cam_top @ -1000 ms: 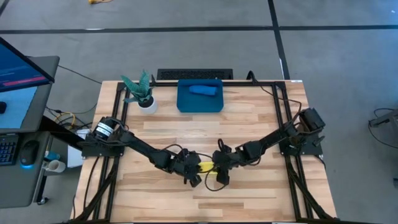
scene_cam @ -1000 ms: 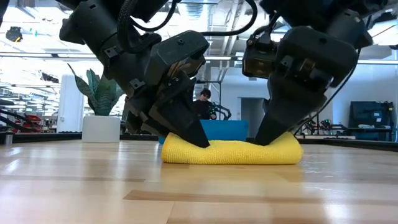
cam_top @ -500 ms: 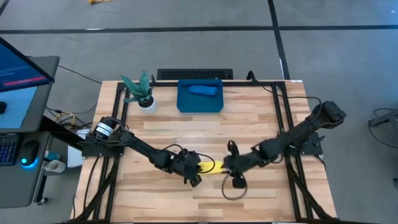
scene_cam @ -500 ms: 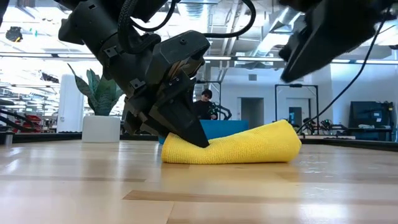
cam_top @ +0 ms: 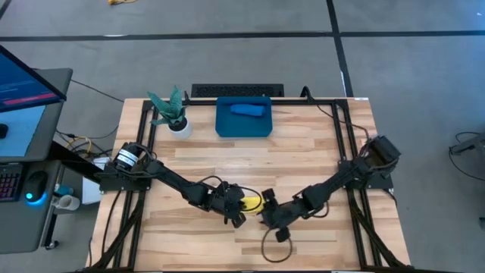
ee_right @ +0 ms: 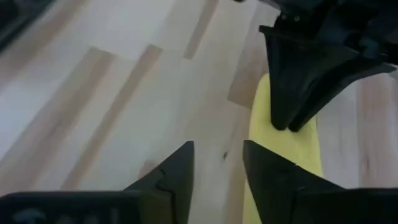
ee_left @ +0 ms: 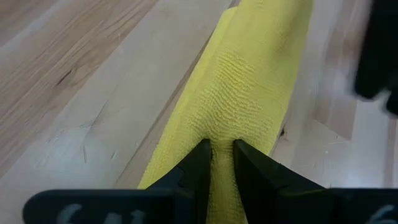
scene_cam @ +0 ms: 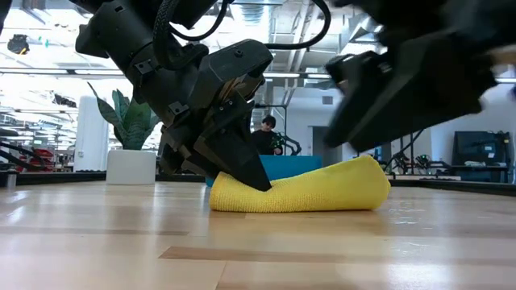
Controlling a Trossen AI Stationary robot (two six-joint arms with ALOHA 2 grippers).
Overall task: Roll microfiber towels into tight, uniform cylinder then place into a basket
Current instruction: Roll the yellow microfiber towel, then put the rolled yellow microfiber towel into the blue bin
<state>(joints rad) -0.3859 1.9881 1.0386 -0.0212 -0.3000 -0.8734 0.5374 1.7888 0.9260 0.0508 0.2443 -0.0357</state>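
Observation:
The yellow towel [scene_cam: 300, 192], rolled into a cylinder, lies on the table near its near edge, and my left gripper [scene_cam: 254, 179] is shut on its left part. My right gripper [ee_right: 217, 149] hovers open just near of the roll's right end [scene_cam: 372, 179], with only bare table between its fingers and the roll beside one finger. A blue towel roll [cam_top: 247, 109] lies inside the teal basket [cam_top: 223, 125] at the table's far edge. My left gripper pinches the roll's upper cloth [ee_left: 222, 138] between its two fingers, close to the roll's left end. The fingers slant down from the table's left and run along the roll. The cloth dents in at the pinch. The left end rests on the table [scene_cam: 230, 205]; the right end tilts up.
A white pot with a green plant [cam_top: 177, 121] stands left of the basket. Bare wood lies between the roll and the basket. A monitor and a keyboard [cam_top: 15, 114] sit off the table's left side.
My right gripper has let go of the roll's right end, risen and swung toward the table's right edge, then come back low beside the roll, its wrist rolled over. The roll's right end, flat on the table before, now stands tilted up; the left end stays pinned.

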